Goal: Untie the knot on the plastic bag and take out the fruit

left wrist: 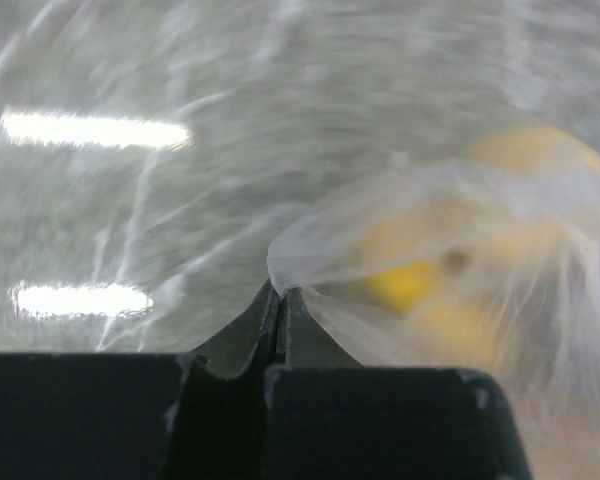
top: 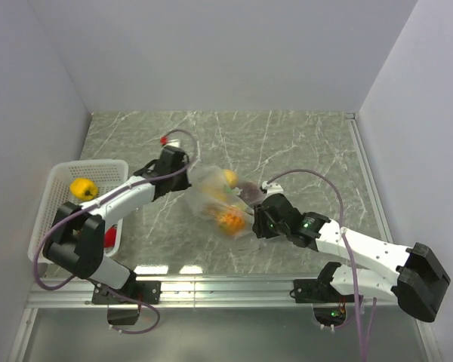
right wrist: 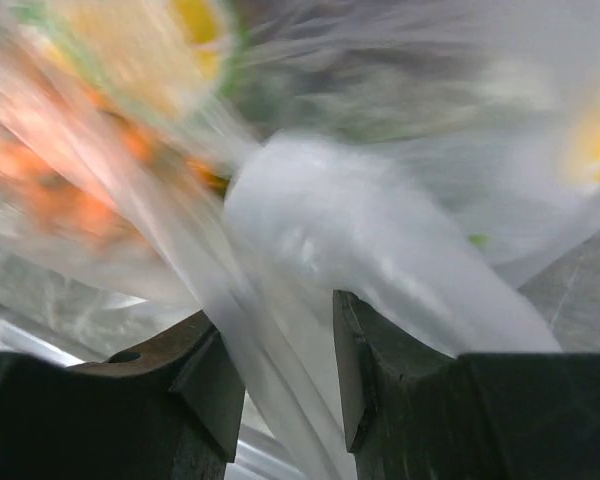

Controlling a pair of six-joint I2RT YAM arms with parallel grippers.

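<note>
The plastic bag [top: 214, 197] hangs blurred between my two grippers at mid table. Inside it show a yellow fruit [top: 228, 179], the orange pineapple [top: 230, 220] and the dark grape bunch [top: 249, 193]. My left gripper [top: 187, 178] is shut on a thin edge of the bag [left wrist: 310, 250], its fingertips [left wrist: 280, 292] pinched together. My right gripper [top: 258, 219] holds a thick whitish bunched roll of the bag [right wrist: 320, 240] between its part-closed jaws [right wrist: 285, 330]. Orange and yellow fruit blur behind the film [right wrist: 130, 40]. I cannot tell the knot apart from this bunched plastic.
A white basket [top: 54, 181] stands at the left wall with a yellow fruit [top: 83, 188] in it and a small red thing [top: 111, 239] at its near right corner. Grey walls close in on the left, back and right.
</note>
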